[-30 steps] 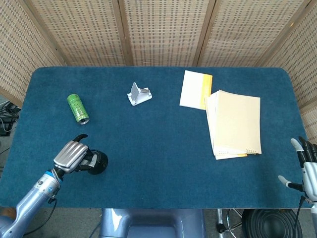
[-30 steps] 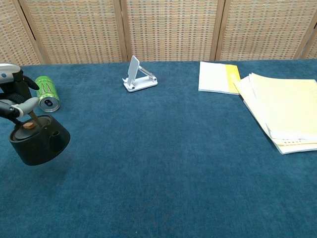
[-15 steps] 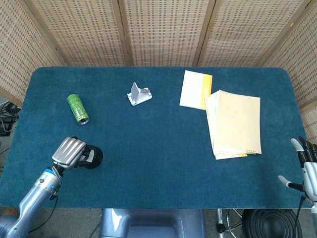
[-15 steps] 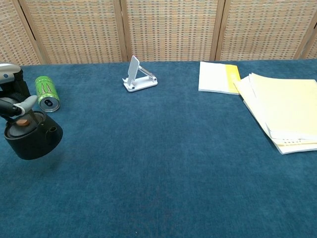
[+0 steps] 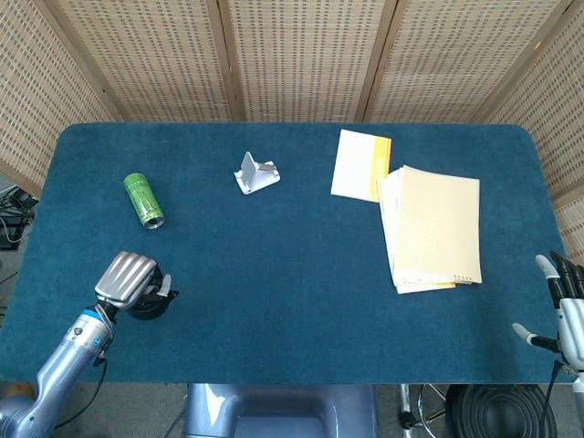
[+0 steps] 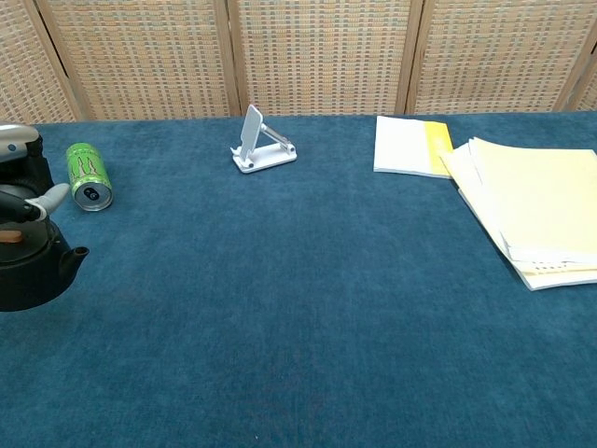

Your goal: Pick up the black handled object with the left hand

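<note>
The left hand [image 5: 128, 279] grips the small black round-bodied teapot [image 6: 30, 271] by its handle, near the lying green drink can [image 5: 144, 200]. Well apart from the can, the right hand [image 5: 564, 315] hangs empty, fingers spread.

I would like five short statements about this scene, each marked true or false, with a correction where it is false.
1. The left hand holds the black kettle. True.
2. The green can stands upright. False: it lies on its side.
3. The right hand holds nothing. True.
4. The white stand rests on the papers. False: it sits apart on the blue table.
5. The booklet has a red stripe. False: the stripe is yellow.
</note>
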Motion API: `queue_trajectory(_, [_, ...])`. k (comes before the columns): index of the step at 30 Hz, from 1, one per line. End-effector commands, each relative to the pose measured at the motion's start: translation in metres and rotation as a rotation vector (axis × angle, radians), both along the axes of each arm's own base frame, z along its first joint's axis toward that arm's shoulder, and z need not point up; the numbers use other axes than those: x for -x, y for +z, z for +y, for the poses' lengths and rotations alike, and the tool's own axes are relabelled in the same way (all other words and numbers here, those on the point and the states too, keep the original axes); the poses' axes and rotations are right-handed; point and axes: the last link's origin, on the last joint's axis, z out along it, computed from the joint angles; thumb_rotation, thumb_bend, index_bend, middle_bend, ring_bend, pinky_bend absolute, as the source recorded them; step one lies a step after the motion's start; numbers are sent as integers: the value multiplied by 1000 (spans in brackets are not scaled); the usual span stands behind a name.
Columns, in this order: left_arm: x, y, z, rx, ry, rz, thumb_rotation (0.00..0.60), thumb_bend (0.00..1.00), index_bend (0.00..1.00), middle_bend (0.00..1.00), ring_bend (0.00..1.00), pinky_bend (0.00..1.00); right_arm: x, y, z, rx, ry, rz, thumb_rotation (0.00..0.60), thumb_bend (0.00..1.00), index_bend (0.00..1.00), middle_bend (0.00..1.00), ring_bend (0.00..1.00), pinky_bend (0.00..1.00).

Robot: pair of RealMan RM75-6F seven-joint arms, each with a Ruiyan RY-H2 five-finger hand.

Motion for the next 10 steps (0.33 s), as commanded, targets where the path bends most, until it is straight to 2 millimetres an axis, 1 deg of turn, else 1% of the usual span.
queue_trajectory(1, [-1,0,0,1,-2,0,366,1000,1000,1000,864,820,0,0,0,0,0,-1,600,0,0,0,0,0])
queue_trajectory(10, [-4,1,2,-13,-20,9,406,1000,1000,1000,864,834,0,0,0,0,-1,-3,600,0,0,0,0,0])
